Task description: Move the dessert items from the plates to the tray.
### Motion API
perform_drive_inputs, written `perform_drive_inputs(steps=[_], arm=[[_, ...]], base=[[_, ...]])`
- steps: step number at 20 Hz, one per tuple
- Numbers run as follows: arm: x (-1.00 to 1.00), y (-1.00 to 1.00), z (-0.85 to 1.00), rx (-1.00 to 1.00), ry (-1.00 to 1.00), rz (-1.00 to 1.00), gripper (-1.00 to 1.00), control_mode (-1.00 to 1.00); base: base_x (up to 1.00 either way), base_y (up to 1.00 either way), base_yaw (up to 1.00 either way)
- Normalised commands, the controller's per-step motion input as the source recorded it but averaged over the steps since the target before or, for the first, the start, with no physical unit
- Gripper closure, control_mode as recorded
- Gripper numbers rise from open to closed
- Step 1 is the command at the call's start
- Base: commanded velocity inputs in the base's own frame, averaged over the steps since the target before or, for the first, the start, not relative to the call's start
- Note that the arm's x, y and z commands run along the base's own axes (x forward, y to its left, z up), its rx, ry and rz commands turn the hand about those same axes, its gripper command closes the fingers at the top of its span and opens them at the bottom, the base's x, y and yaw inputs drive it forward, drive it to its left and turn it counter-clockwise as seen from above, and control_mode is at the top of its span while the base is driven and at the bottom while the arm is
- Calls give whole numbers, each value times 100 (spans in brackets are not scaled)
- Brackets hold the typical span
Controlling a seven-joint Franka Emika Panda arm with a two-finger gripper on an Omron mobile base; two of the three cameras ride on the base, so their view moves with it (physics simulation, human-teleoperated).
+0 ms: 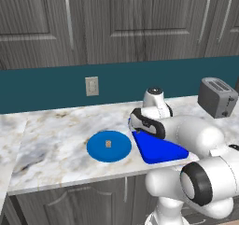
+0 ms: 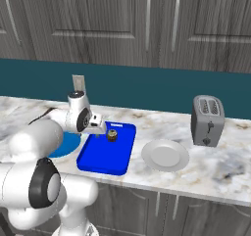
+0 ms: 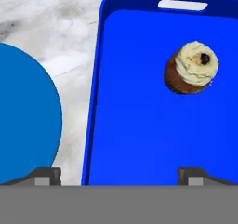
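Jaws [image 3: 119, 172] spread wide and empty over the tray's [image 3: 139, 139] near-left edge. A cupcake [image 3: 191, 68] already sits on the tray ahead-right; the remaining tan bite [image 1: 108, 144] lies off left on the round blue plate [image 1: 100, 151].

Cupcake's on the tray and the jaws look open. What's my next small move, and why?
Probably swing the gripper over to the blue round plate: the cupcake already sits on the tray, the jaws stand open and empty, and a small tan dessert piece remains on that plate.
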Motion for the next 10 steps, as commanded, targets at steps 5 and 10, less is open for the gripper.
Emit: perform_drive_inputs(steps=[5,10], arm=[[-16,75,3,0,0,10,-100,-100],[-2,66,0,0,0,2,-100,-100]], base=[[0,0,0],[0,0,0]])
